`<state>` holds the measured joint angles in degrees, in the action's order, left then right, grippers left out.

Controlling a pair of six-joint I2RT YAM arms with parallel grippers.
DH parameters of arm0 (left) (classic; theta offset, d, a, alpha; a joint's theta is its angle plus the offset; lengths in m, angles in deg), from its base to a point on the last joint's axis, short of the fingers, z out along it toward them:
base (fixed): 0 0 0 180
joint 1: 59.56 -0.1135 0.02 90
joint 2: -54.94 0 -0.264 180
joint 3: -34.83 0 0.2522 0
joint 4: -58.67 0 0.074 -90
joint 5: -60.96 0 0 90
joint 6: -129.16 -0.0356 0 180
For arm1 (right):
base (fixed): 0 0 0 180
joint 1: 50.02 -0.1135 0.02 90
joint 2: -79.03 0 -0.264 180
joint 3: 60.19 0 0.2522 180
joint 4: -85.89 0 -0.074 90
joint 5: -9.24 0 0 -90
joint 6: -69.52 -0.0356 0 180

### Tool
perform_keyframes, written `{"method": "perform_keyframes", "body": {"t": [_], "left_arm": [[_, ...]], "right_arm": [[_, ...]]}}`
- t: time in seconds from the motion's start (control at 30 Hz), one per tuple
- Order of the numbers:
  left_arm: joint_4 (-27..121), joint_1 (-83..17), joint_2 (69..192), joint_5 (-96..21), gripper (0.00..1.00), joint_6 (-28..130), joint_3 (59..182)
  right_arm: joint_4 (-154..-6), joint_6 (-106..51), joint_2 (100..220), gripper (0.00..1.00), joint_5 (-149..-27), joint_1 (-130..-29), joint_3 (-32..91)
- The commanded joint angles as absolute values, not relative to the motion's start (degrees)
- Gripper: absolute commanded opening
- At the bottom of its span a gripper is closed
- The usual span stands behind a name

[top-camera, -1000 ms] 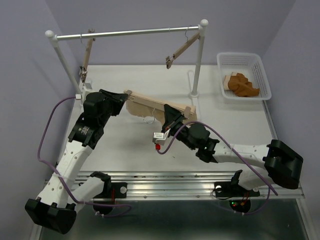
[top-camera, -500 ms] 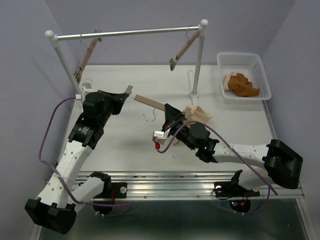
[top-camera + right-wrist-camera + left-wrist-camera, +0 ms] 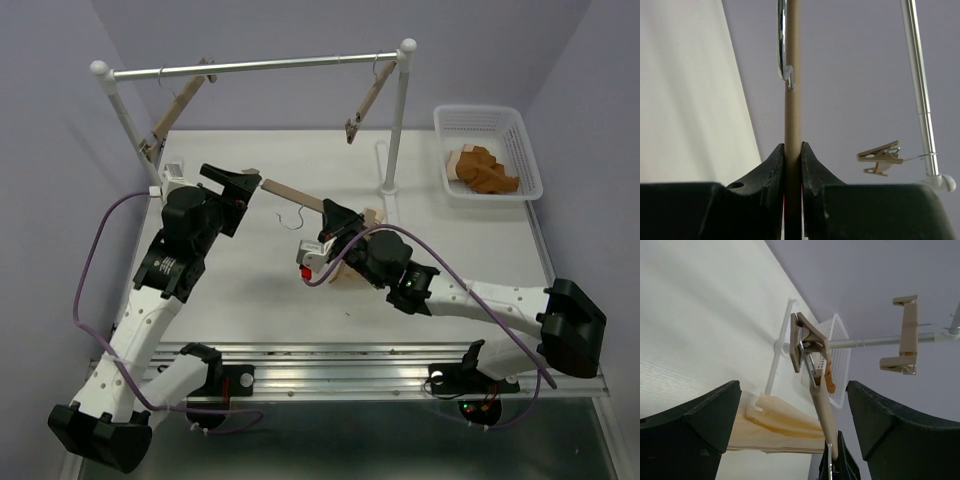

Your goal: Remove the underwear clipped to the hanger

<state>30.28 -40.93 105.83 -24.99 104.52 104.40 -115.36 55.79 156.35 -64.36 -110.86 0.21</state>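
Between the jaws of the right gripper point(image 3: 792, 149): straight light-wood bar hanger point(image 3: 294, 197), pinched tight across the bar just beside the root of its silver wire hook point(image 3: 782, 30). Apparently lifted off the white tabletop point(image 3: 250, 290), tilted, free end toward the left arm. Around that free end: jaws of the left gripper point(image 3: 793, 385) spread wide, touching nothing, wooden end clip point(image 3: 802, 342) just ahead of the gap. No cloth seen in that clip. Below the bar, hanging in soft folds from the far clip and partly under the right arm: pale beige-tan thin cloth underwear point(image 3: 774, 432). Far clip hidden behind the right wrist in the overhead view; cloth still caught there. Further out: silver rail point(image 3: 260, 67) with one spare wooden clip hanger point(image 3: 180, 110) near its left post and another point(image 3: 368, 98) near its right; white mesh basket point(image 3: 475, 108) well apart at the right edge.

Judged step: opening the far clip, then separating bar from cloth. To do it well: hold the right pinch firm against rolling; bring the left jaws square onto the far clip's tails and squeeze it open rather than dragging thin fabric. Mind the hook, an easy snag on loose folds.
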Motion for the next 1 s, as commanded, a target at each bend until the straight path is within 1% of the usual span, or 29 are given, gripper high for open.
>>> {"method": "perform_keyframes", "body": {"t": [0.0, 0.2, 0.37, 0.43, 0.47, 0.6, 0.7, 0.87, 0.97], "left_arm": [[31.73, -40.93, 102.84, -25.79, 0.99, 100.95, 104.57], [31.29, -40.93, 100.29, -27.28, 0.99, 98.84, 103.87], [30.94, -40.93, 98.01, -28.69, 0.99, 92.62, 103.69], [30.15, -40.93, 97.48, -28.78, 0.99, 90.59, 104.13], [29.88, -40.93, 97.13, -30.95, 0.99, 88.40, 104.05], [29.71, -40.93, 93.71, -32.29, 0.99, 84.96, 102.38], [29.35, -40.93, 91.16, -32.03, 0.99, 84.25, 101.07], [30.14, -40.93, 87.72, -32.29, 0.99, 83.28, 99.22], [32.68, -40.93, 86.14, -36.05, 0.99, 82.58, 97.28]], "right_arm": [[-107.89, 45.19, 153.39, 0.01, -63.36, -111.37, 7.61], [-97.08, 35.69, 153.74, 0.01, -63.88, -111.37, 13.68], [-85.90, 29.02, 155.14, 0.01, -67.21, -111.37, 18.77], [-80.63, 26.12, 155.23, 0.01, -70.82, -110.68, 21.67], [-78.09, 25.32, 155.06, 0.01, -72.13, -110.67, 22.65], [-68.78, 21.89, 154.53, 0.01, -82.22, -108.22, 27.22], [-66.56, 18.56, 154.18, 0.01, -85.32, -106.81, 29.33], [-66.99, 6.61, 154.62, 0.01, -85.42, -103.90, 32.23], [-67.61, -0.95, 155.14, 0.01, -86.12, -102.06, 33.46]]}}
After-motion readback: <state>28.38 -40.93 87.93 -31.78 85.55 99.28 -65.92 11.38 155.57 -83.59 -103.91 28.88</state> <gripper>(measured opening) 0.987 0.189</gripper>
